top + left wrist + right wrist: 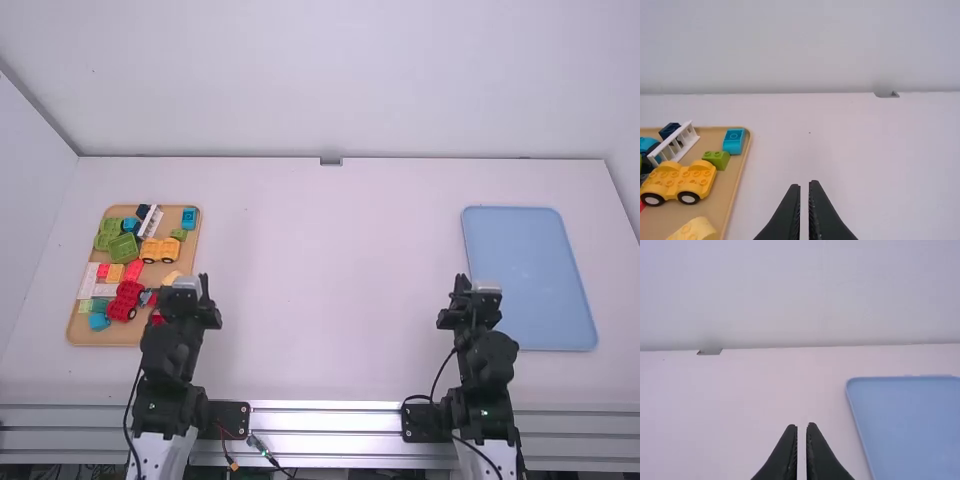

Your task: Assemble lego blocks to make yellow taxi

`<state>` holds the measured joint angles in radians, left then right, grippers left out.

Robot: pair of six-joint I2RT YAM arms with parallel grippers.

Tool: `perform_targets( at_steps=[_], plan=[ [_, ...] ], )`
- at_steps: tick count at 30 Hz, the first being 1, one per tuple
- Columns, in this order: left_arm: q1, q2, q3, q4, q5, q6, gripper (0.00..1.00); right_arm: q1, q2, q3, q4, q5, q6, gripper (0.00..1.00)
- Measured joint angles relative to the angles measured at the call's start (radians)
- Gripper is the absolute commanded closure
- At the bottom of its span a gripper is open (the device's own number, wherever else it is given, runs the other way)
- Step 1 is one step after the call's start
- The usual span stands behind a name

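- The task looks to be at its very start, by my reading: the taxi is not yet put together, and choosing the first piece is the step in hand.
- The left hand (805,184) is closed, its fingers drawn almost together with a thin gap and nothing between them; it hangs above the surface (330,280).
- The right hand (802,426) is likewise closed and holds nothing, with the blue tray (910,425) to its right.
- The blocks lie in the tan tray (725,197), to the left of the left hand and partly beside it.
- The yellow car base (677,182), on its black-and-white wheels, sits upright ahead and to the left of the left hand; it seems the natural foundation for the taxi.
- A rounded yellow block (696,231) lies nearer the left hand and could serve as bodywork or roof.
- A green block (715,160), a blue block (734,142) and a white railing (680,142) lie near the car base, so fingers coming down there might nudge them.
- Next, the left hand probably needs to open, move left over the base, grip its sides squarely and carry it to the surface between the two hands, where the right hand could steady it.
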<state>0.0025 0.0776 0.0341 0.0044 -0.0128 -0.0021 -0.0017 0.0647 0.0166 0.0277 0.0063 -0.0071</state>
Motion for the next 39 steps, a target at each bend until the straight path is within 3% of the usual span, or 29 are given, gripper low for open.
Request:
perform_targets(
  at_steps=[22, 33, 39],
  plan=[
    [-0.010, 0.428, 0.409, -0.053, -0.097, -0.058, 0.54, 0.036, 0.459, 0.310, 0.172, 0.056, 0.000, 0.54],
    [-0.023, 0.713, 0.657, -0.068, -0.162, -0.144, 0.32, 0.076, 0.736, 0.497, 0.268, 0.069, 0.001, 0.32],
    [-0.027, 0.946, 0.868, -0.140, -0.201, -0.217, 0.21, 0.113, 0.887, 0.602, 0.316, 0.080, 0.000, 0.21]
  ],
)
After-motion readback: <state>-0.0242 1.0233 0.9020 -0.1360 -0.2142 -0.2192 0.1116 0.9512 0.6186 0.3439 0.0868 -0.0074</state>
